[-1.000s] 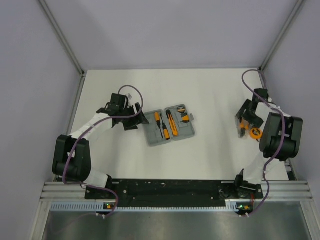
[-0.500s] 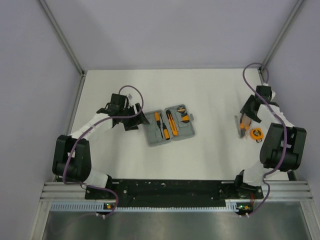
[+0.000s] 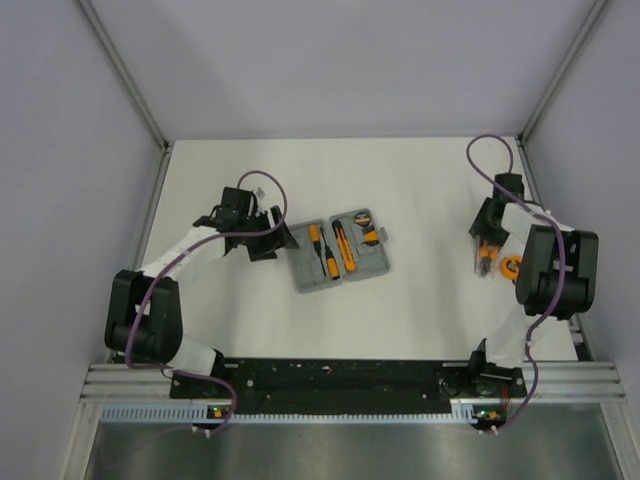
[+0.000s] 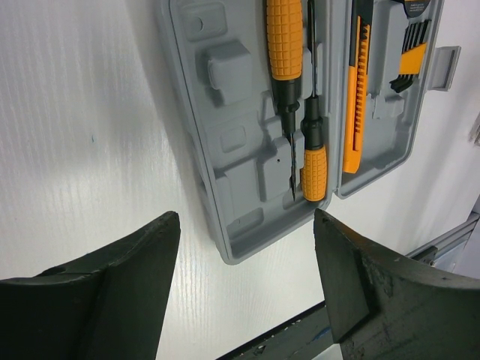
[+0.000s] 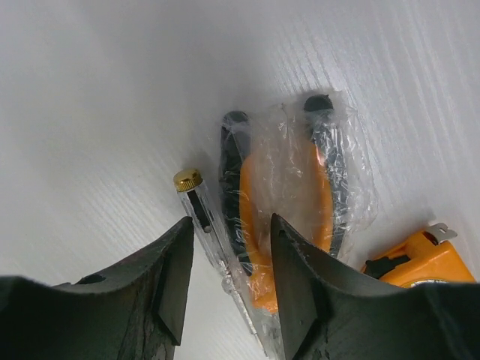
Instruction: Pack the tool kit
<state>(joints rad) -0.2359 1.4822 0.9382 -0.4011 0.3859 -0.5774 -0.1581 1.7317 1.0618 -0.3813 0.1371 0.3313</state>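
1. The left gripper (image 3: 283, 238) hangs at the 9 o'clock side of the case (image 3: 342, 250), just beside its edge. Its jaws are spread wide with nothing between them.
2. The case lies open and flat near the middle of the table (image 3: 420, 190). Two orange-handled screwdrivers (image 4: 285, 45) sit in its left half. An orange utility knife (image 4: 356, 97) and hex keys (image 4: 411, 52) sit in its right half.
3. Well apart, at the case's 3 o'clock, the right gripper (image 5: 231, 232) points down at the plastic-wrapped pliers (image 5: 285, 202). Its jaws are partly closed, straddling a clear tester screwdriver (image 5: 196, 199) and one pliers handle.
4. The tape measure (image 5: 424, 259) rests just beside the pliers, at their 4 o'clock.
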